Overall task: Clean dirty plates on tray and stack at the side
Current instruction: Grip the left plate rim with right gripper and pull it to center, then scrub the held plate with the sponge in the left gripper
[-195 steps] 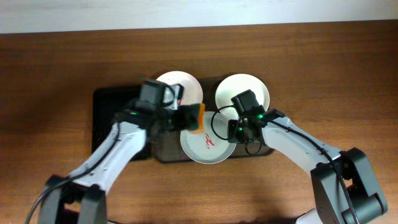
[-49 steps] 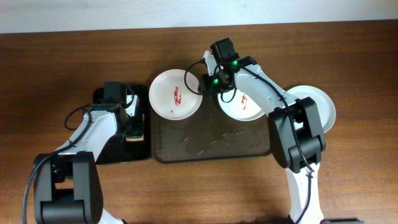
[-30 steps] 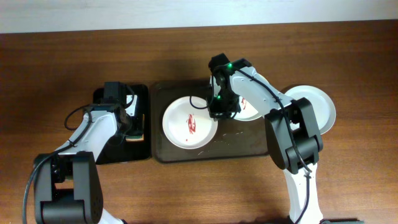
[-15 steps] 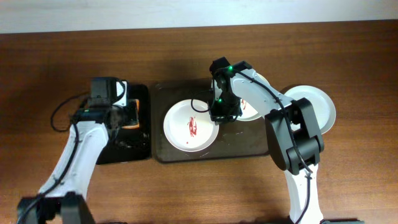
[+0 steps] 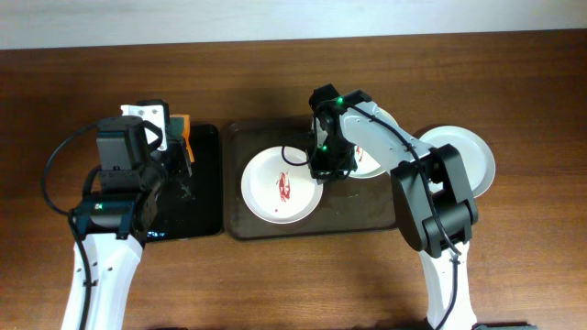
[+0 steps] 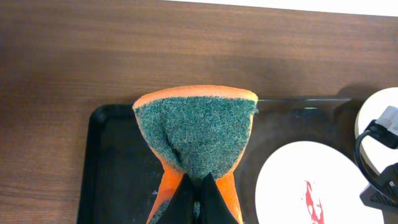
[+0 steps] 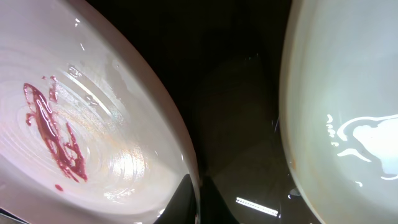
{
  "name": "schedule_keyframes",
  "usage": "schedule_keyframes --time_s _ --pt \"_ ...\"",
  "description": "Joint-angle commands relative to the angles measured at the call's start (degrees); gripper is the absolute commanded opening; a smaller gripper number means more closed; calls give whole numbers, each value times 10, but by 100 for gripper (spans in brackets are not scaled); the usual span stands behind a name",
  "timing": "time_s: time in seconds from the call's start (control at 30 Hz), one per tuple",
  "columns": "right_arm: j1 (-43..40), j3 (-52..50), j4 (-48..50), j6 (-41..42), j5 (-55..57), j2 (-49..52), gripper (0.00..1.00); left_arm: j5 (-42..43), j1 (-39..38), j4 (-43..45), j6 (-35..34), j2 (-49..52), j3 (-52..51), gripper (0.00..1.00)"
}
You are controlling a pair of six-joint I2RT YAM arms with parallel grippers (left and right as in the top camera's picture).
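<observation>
A white plate [image 5: 280, 184] with a red sauce smear lies on the left half of the dark brown tray [image 5: 359, 216]. My right gripper [image 5: 324, 171] is shut on its right rim; the right wrist view shows the jaws [image 7: 199, 190] pinching that rim [image 7: 186, 149]. A second smeared plate [image 5: 378, 158] lies on the tray's right part, half hidden by the right arm, and shows in the right wrist view [image 7: 342, 106]. A third plate [image 5: 465, 161] lies on the table right of the tray. My left gripper [image 6: 199, 194] is shut on an orange-and-green sponge [image 6: 196, 134], above the black tray [image 6: 115, 168].
The small black tray [image 5: 194, 188] lies left of the brown tray, touching it. The sponge [image 5: 181, 126] hangs over its far edge. A white wall edge runs along the table's far side. Both arms' cables loop near the trays.
My left arm has lifted the sponge off the black tray and carried it up toward the tray's far edge. My right gripper and the plate have held still over the last half second.
</observation>
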Motion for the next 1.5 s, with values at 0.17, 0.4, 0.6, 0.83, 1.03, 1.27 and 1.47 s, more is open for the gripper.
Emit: schedule_keyframes --time_s 0.17,0.4,0.6,0.83,1.03,1.27,1.47 --pt "5 -10 2 -1 10 -14 4 5 3 15 -3 -12 9 0" --pt "5 -10 2 -1 10 -14 4 11 3 10 -4 31 0 0" --pt "5 -10 2 -1 9 -14 4 74 3 -31 -30 195 -4 0" --pt "5 -10 2 -1 10 -14 4 250 -1 -25 -93 210 -4 0" --pt "5 -10 2 -2 9 -14 4 279 -111 62 -253 271 -4 0" --pt "5 -10 2 -1 9 -14 4 311 -195 165 -337 383 -4 0" --pt "5 -10 2 -1 9 -14 4 151 -197 136 -336 409 -4 0"
